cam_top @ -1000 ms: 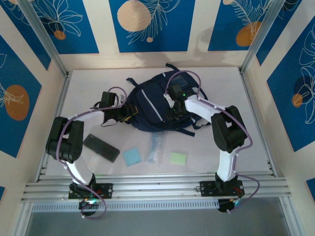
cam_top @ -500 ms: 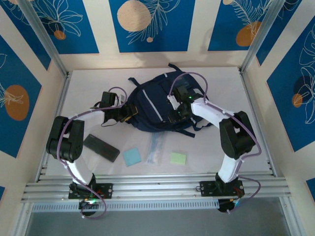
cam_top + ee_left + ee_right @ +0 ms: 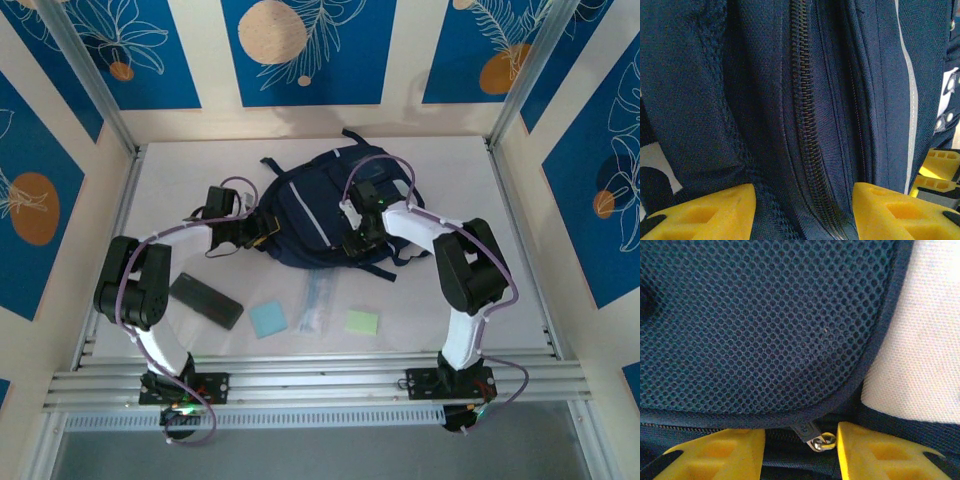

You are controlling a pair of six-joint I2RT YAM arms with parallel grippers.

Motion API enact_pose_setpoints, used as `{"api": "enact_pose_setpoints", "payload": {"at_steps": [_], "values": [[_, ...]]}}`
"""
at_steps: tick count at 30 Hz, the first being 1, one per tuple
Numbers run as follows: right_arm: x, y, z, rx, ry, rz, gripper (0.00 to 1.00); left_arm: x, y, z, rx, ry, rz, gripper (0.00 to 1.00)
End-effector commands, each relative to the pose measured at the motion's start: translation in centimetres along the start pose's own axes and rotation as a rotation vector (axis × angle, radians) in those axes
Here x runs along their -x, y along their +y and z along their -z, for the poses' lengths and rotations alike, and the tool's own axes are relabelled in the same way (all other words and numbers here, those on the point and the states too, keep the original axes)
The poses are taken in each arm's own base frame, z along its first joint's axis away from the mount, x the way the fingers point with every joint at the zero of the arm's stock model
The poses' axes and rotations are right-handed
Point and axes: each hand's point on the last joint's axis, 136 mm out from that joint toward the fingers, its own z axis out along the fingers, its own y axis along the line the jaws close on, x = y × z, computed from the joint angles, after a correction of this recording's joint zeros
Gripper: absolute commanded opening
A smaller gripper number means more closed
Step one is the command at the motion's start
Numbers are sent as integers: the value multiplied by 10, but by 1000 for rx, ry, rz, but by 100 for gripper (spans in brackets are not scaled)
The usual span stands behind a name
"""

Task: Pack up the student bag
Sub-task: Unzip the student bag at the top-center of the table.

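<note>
The student bag (image 3: 310, 212), dark navy with a light grey stripe, lies flat in the middle of the table. My left gripper (image 3: 262, 229) is at the bag's left edge. In the left wrist view the left gripper (image 3: 804, 210) is shut on a fold of navy fabric, with a closed zipper (image 3: 805, 115) running between its yellow fingers (image 3: 715, 212). My right gripper (image 3: 358, 241) rests on the bag's right side. In the right wrist view the right gripper (image 3: 801, 447) stands open below a mesh panel (image 3: 760, 325). A zipper pull (image 3: 816, 438) with a metal ring lies between its fingers, close to the right one.
Near the front edge lie a black flat case (image 3: 206, 301), a blue note pad (image 3: 268, 319), a clear packet of pens (image 3: 317, 300) and a green note pad (image 3: 362, 322). Aluminium posts and rails frame the table (image 3: 470, 180). Black straps (image 3: 395, 262) trail off the bag's lower right.
The right gripper has slid a little toward the near edge over the bag, and the bag's top has shifted slightly right. The left gripper has stayed in place.
</note>
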Motion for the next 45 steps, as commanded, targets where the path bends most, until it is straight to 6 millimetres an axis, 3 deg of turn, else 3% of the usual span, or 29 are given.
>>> {"api": "enact_pose_setpoints", "payload": {"at_steps": [1, 8, 16, 24, 26, 28, 32, 35, 39, 42, 45], "values": [[3, -13, -10, -74, -1, -92, 30, 3, 0, -1, -7, 3, 1, 54], [-5, -22, 0, -87, -20, -353, 15, 9, -5, -5, -34, 1, 8, 54], [6, 0, 20, 296, -219, -671, 6, 15, -17, 3, -54, -19, -9, 54], [20, 28, 47, 517, -411, -523, 3, 18, -29, 13, -79, -30, -21, 54], [17, 37, 46, 525, -403, -470, 7, 18, -33, 16, -80, -27, -29, 55], [12, 39, 45, 491, -379, -456, 16, 19, -37, 21, -71, -30, -48, 56], [4, 25, 54, 375, -377, -484, 42, 19, -42, 35, -3, -46, -122, 56], [-5, -3, 66, 242, -373, -583, 53, 19, -50, 45, 51, -67, -201, 57], [-31, -53, 69, 103, -321, -824, 59, 10, -70, 45, 56, -72, -286, 57], [-43, -73, 62, 115, -309, -937, 62, -4, -90, 35, 36, -46, -334, 57], [-38, -80, 56, 184, -324, -979, 62, -22, -112, 18, -4, -8, -352, 57]]}}
